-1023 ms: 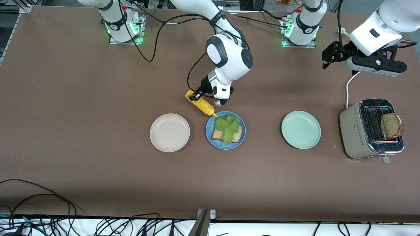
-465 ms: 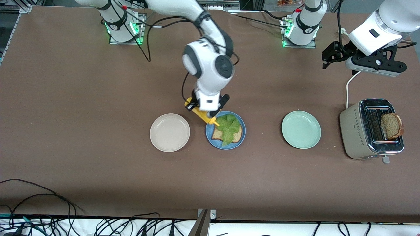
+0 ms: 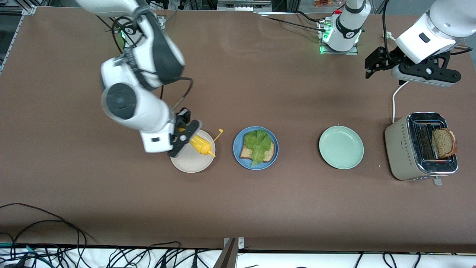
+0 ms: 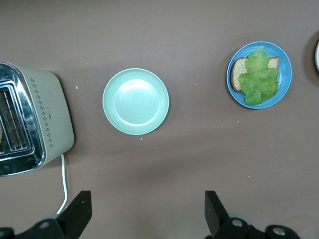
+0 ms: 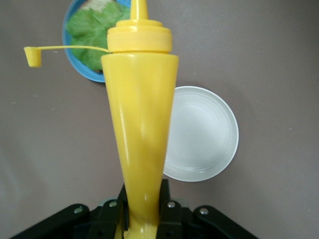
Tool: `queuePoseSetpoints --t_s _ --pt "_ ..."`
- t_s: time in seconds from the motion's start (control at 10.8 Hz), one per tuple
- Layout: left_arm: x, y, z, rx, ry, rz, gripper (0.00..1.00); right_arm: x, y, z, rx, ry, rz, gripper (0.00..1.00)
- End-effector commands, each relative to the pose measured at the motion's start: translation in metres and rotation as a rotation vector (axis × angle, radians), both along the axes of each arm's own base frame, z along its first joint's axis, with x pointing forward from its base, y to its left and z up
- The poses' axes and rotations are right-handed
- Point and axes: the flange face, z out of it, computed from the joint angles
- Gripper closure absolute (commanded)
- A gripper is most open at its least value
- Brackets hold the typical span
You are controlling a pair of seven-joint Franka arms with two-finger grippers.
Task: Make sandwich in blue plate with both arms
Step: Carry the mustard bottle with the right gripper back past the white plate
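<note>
**Top slice sits in the toaster, and your left arm is the nearer one**

Start with the table [image 3: 260, 208], read as a clock face in the front view. The toaster [image 3: 405, 149] stands out toward three o'clock, at the left arm's end. The three plates run in a row across the middle: the mint-green plate [image 3: 341, 147], the blue plate [image 3: 255, 167] at centre, and the beige-white plate [image 3: 186, 165] toward nine o'clock.

Your blue plate carries one bread slice [image 3: 245, 152] with the lettuce leaf [image 3: 257, 143] lying on top. That is a half-built sandwich, by my reckoning.

The second slice [image 3: 443, 142] pokes up out of the toaster. It sits in the slot on the three o'clock side, and that slot runs twelve to six.

Here is your key line. The left gripper [image 4: 147, 214] hangs with its fingers spread wide and nothing between them. The slice lies at roughly five o'clock from it. From the toaster, the blue plate is a straight run toward nine o'clock, across the mint-green plate.

The right gripper [image 3: 184, 136] is over the beige-white plate, pinching the yellow squeeze bottle [image 3: 200, 144]. The bottle's nozzle points toward about four o'clock and its cap [image 3: 220, 131] dangles on its tether. That arm is well away from the toaster, so I'd say the grab is yours on the left.
</note>
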Motion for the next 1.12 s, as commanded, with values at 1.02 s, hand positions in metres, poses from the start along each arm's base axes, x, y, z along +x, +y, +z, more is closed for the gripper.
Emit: queuePoseSetpoints --t_s 1.02 --pt "0.065 0.097 -0.062 0.185 0.023 0.106 0.0 0.056 -0.295 -0.15 0.835 -0.057 0.397 1.0"
